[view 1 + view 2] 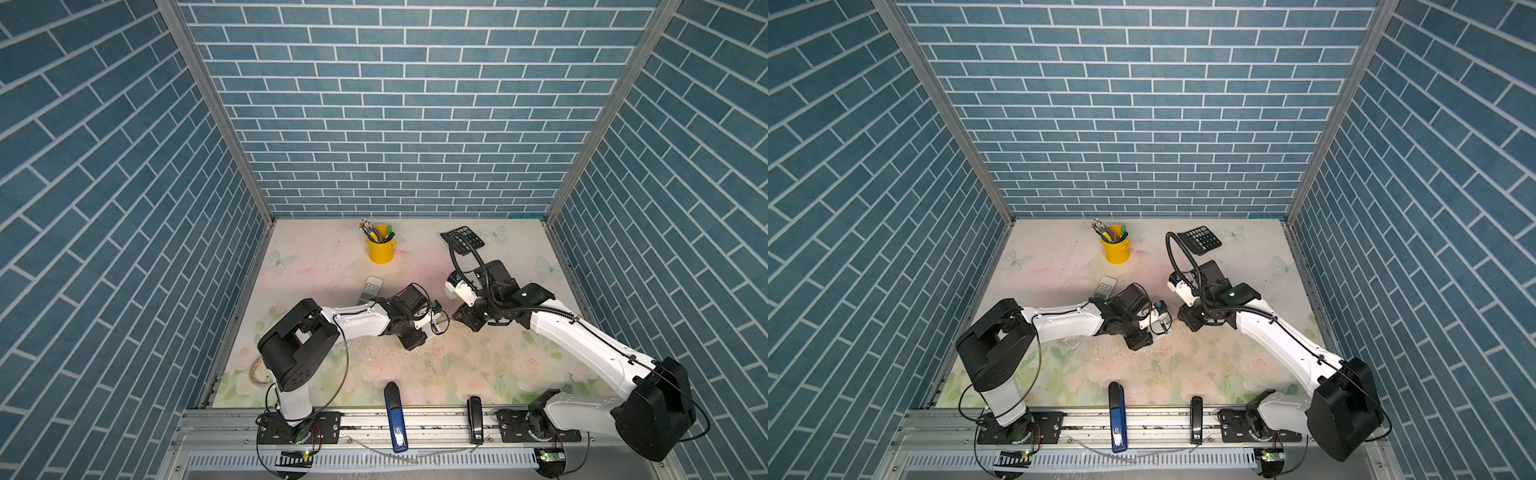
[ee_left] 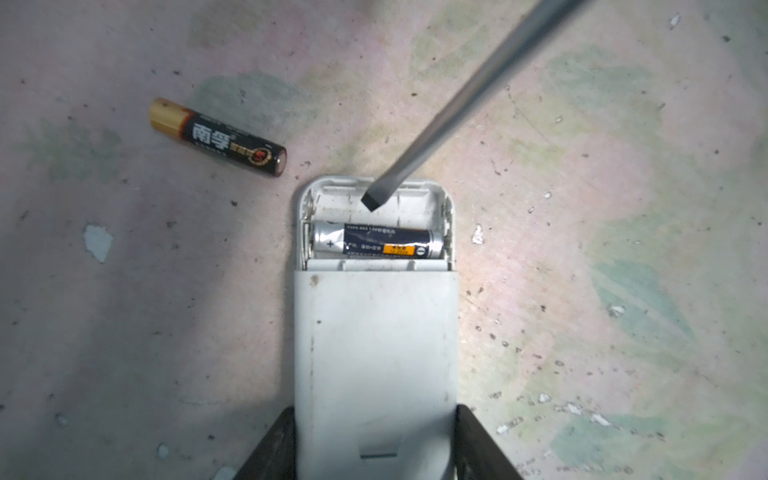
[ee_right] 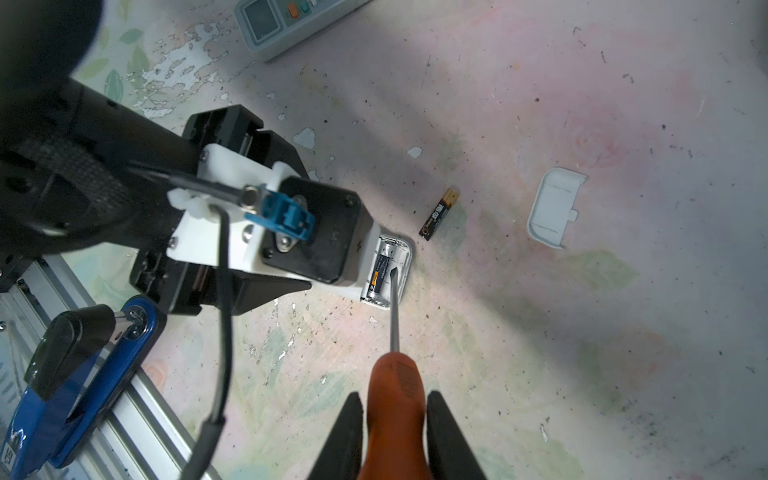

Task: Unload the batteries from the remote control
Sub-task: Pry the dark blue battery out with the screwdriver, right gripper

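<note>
While the left tool (image 2: pixel 375 411) clamps the remote (image 2: pixel 376 345), a loose battery (image 2: pixel 217 137) lies on the counter (image 2: pixel 582 208) beside it and the seated battery (image 2: pixel 376 245) sits in the open bay. The right tool (image 3: pixel 395 399) grips the screwdriver (image 2: pixel 469 99), tip over the empty slot. Step: prying out the second battery. Next, probably wedge the tip under its end.

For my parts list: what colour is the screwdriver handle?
Orange. The handle shows best in the right wrist view.

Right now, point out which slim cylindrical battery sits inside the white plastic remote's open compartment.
The silver-and-blue battery with an orange label; the black, gold-ended battery lies loose on the table.
</note>
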Controlling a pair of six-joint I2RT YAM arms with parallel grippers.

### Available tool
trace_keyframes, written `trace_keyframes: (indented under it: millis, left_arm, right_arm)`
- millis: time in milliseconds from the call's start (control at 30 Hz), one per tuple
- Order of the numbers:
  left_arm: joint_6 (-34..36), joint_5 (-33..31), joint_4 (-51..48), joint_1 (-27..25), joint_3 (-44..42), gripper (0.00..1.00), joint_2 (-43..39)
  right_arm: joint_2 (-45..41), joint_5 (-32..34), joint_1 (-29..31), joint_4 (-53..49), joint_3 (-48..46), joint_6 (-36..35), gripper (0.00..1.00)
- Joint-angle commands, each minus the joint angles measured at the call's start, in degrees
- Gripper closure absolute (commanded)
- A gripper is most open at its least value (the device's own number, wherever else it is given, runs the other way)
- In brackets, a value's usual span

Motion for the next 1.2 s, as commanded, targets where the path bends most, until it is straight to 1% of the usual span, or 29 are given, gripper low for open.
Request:
trace_keyframes:
  millis: [0, 267, 533, 867, 1167]
  left_arm:
    - [0.24, 1.24, -1.74, -0.40, -2.19, 0.81, 2.40]
    - [0.06, 1.11, -1.66, -0.40, -2.54, 0.81, 1.81]
    - [-0.09, 1.28, -1.66, -0.40, -2.63, 0.82, 1.63]
    - [0.28, 1.24, -1.87, -0.40, -2.72, 0.82, 1.59]
    - [1.48, 1.37, -1.92, 0.51, -1.86, 0.82, 2.35]
  right_arm:
    - [-1.76, -0.03, 0.61, 0.23, 1.07, -2.79, 1.00]
    - [0.01, 0.93, 1.14, 1.27, -1.02, -3.05, 1.00]
    - [-0.16, 1.50, 1.43, 2.12, -2.11, -3.05, 1.00]
    - [1.70, 3.38, 2.64, 0.48, -2.03, -3.13, 1.00]
    - [0.79, 2.46, 3.87, 0.01, -2.51, -2.44, 1.00]
